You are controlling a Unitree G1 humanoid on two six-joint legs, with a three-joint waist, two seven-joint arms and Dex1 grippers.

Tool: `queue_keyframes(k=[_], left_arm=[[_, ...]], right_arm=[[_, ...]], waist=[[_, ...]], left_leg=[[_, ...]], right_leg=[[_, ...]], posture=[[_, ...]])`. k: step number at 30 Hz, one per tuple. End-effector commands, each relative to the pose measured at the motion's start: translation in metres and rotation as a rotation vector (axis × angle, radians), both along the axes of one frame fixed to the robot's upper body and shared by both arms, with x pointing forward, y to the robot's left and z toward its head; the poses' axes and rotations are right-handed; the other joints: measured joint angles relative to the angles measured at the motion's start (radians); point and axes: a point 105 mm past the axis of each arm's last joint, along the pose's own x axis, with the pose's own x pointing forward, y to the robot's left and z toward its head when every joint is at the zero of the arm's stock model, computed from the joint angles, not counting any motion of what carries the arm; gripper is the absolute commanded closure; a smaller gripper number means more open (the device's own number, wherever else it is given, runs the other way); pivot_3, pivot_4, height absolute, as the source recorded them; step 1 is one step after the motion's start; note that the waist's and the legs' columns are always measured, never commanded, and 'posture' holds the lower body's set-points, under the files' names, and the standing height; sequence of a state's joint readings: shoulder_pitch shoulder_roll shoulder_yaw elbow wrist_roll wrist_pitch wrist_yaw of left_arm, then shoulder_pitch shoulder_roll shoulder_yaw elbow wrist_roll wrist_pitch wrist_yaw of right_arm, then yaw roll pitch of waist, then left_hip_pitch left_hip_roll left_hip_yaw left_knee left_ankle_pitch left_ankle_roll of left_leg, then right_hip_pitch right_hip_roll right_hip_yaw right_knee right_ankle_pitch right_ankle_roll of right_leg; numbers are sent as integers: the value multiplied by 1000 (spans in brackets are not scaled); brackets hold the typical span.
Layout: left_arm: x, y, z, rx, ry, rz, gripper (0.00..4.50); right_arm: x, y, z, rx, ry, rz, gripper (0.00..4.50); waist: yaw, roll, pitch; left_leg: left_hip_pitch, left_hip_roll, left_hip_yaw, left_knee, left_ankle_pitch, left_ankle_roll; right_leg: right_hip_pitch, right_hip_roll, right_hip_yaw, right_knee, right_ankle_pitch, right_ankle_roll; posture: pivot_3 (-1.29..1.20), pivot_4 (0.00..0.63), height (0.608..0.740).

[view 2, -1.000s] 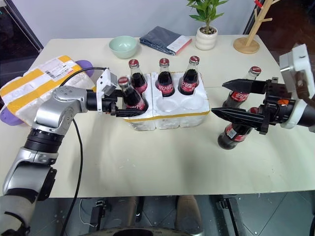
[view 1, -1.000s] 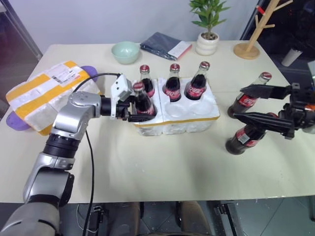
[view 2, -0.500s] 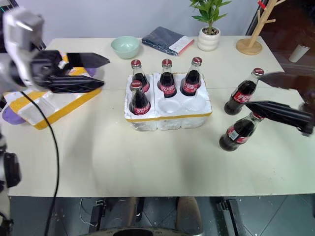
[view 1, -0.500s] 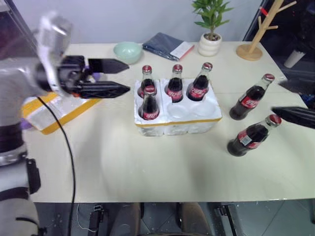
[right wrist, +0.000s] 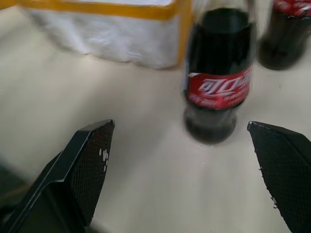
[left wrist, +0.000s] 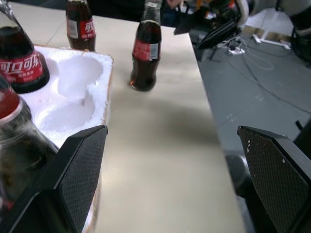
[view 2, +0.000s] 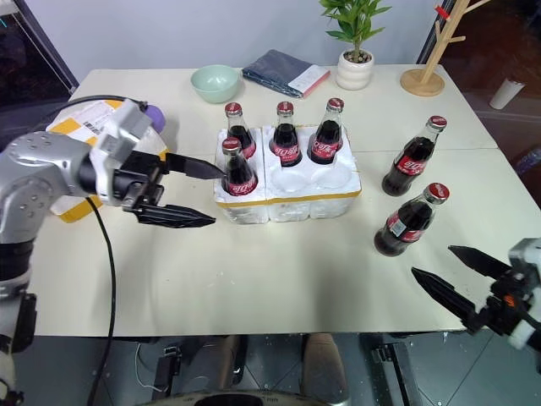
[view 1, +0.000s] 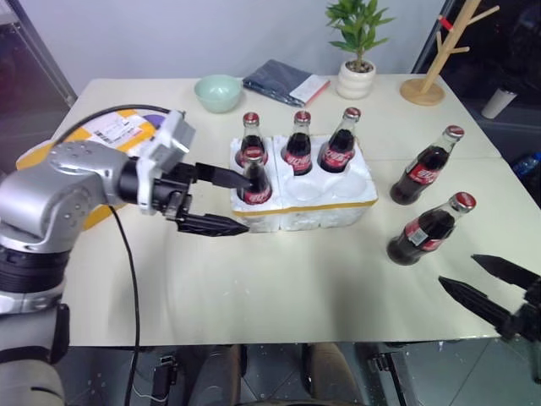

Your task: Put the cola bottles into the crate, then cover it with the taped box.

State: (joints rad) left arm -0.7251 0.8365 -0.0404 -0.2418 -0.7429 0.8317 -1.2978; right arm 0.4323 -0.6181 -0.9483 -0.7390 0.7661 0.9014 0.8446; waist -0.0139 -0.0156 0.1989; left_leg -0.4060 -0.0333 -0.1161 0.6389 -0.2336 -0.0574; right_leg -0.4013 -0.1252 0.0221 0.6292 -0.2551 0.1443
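Jaws released on both arms. Left gripper [view 1: 226, 200] reaches sideways, level, beside the crate's [view 1: 338, 213] left end, gripping nothing. Right gripper [view 2: 450, 276] hangs above the worktop near its front right corner, empty. Six cola bottles [view 1: 254, 179]: four stand in the crate mid-worktop, two on the worktop nearer its right edge. One taped box [view 1: 101, 131] lies by the left edge.

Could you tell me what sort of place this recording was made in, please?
Probably an office or lab room set up for robot trials: a pale work table, a potted plant and a wooden rack at its far edge, cables on the floor.
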Motion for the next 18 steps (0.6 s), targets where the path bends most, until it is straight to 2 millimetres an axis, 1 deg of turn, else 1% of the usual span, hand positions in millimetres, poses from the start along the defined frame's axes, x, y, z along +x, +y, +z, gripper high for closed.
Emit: queue_keyframes(k=[1, 3, 6, 9, 14, 18], left_arm=[[1, -2, 5, -14, -44, -1, 15], [1, -4, 5, -24, -38, -4, 15], [0, -6, 5, -36, -33, -6, 15], [0, -7, 4, -32, -39, -4, 15], [3, -10, 5, -34, -46, 0, 15], [3, -12, 7, -46, -47, -4, 15]], right_arm=[[17, -7, 0, -2, -61, -83, 0], [24, -10, -3, 12, -71, -112, 0], [33, -10, -6, 59, -90, -123, 0], [38, -6, -8, 85, -95, -107, 0], [58, -1, -18, 136, -92, -103, 0], [69, 1, -24, 163, -92, -107, 0]], waist=[[1, 0, 0], [2, 0, 0], [4, 0, 0], [3, 0, 0], [-1, 0, 0], [0, 0, 0]], left_leg=[[0, 0, 0, 0, 0, 0], [0, 0, 0, 0, 0, 0], [0, 0, -1, 0, 0, 0], [-1, 0, -1, 0, 0, 0], [0, 0, 0, 0, 0, 0], [0, 0, -1, 0, 0, 0]], right_leg=[[0, 0, 0, 0, 0, 0], [0, 0, 0, 0, 0, 0], [0, 0, 0, 0, 0, 0], [0, 0, 0, 0, 0, 1], [0, 1, 0, 1, 0, 1], [0, 1, 0, 1, 1, 2]], posture=[[0, 150, 740], [0, 150, 740], [0, 150, 740], [0, 150, 740], [0, 150, 740], [0, 150, 740]])
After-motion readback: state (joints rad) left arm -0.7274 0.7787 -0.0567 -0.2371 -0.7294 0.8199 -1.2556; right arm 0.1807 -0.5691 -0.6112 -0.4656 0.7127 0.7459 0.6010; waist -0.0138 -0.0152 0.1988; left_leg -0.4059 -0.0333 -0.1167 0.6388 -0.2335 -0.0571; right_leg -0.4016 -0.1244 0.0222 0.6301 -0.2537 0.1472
